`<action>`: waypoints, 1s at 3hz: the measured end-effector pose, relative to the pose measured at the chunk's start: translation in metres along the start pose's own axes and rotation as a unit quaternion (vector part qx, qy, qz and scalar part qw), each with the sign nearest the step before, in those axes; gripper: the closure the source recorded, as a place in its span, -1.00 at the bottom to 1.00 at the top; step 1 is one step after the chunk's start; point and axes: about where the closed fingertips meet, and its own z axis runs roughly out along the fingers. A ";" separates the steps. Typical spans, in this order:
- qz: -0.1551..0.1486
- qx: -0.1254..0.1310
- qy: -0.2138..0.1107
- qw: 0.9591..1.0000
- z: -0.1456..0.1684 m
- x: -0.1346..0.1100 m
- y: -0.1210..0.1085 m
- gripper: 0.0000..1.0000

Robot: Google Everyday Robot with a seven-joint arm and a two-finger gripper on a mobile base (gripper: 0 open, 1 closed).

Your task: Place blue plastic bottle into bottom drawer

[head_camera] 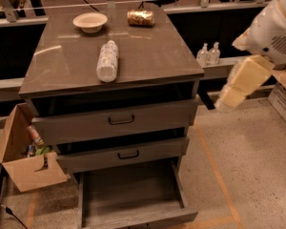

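The blue plastic bottle [107, 61] lies on its side on the cabinet top [148, 56], near the front, white cap pointing away. The bottom drawer [128, 194] is pulled out at floor level, its flat grey floor bare. My arm comes in from the upper right as a white shell and a cream link. Its blurred lower end, my gripper [227, 100], hangs to the right of the cabinet above the level of its top, well apart from the bottle.
A cream bowl [90, 21] and a shiny gold-brown can [140, 17] sit at the back of the cabinet top. Two small clear pump bottles [208, 54] stand on a ledge to the right. An open cardboard box [24, 156] sits at the left. The two upper drawers stand slightly open.
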 end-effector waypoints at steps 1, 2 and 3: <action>0.071 -0.029 -0.033 0.997 0.025 -0.042 -0.026 -1.00; 0.116 -0.076 -0.026 0.990 0.060 -0.099 -0.037 -1.00; 0.156 -0.099 0.007 0.983 0.101 -0.151 -0.040 -1.00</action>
